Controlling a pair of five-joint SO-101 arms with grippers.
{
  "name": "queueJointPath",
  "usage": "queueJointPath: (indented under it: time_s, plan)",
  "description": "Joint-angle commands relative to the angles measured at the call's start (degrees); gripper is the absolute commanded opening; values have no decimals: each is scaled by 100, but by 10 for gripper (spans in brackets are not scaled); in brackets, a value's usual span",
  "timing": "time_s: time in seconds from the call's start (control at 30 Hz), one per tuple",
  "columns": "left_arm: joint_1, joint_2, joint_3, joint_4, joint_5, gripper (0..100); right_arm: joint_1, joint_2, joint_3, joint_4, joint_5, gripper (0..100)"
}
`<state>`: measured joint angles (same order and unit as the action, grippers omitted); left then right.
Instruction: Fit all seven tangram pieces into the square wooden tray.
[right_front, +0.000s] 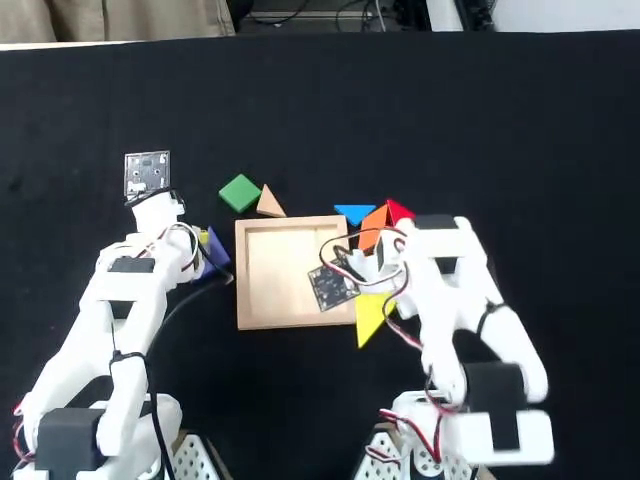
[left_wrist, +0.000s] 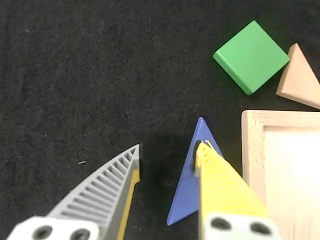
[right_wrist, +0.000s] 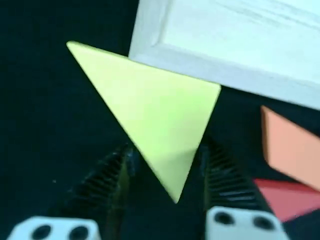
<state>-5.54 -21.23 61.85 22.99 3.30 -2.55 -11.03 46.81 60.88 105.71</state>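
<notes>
Between and partly under one of the left gripper's (left_wrist: 169, 146) half-open jaws lies the blue triangle (left_wrist: 186, 190), its long axis running along the claw. Straight ahead of the right gripper (right_wrist: 166, 147), the yellow triangle (right_wrist: 150, 105) points a corner inward, just outside the tray (right_wrist: 250, 77). That claw does not grip it.

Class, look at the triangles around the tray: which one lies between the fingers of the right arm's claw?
The yellow triangle: its tip lies between the fingers of the right claw. The tan triangle, light blue triangle and red triangle lie elsewhere.
</notes>
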Motion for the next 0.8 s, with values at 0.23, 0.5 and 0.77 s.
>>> queueJointPath:
  time_s: [0.23,0.5,0.77]
  plan:
    - [48,-18,-92,-97,-9,191,-862,-1033,875,-176,-105,291]
    - [48,-18,-92,-97,-9,191,-369,-1024,1376,-976,-149,272]
    - [215,-18,-242,-185,-9,191,264,-1015,1367,-1292,-141,272]
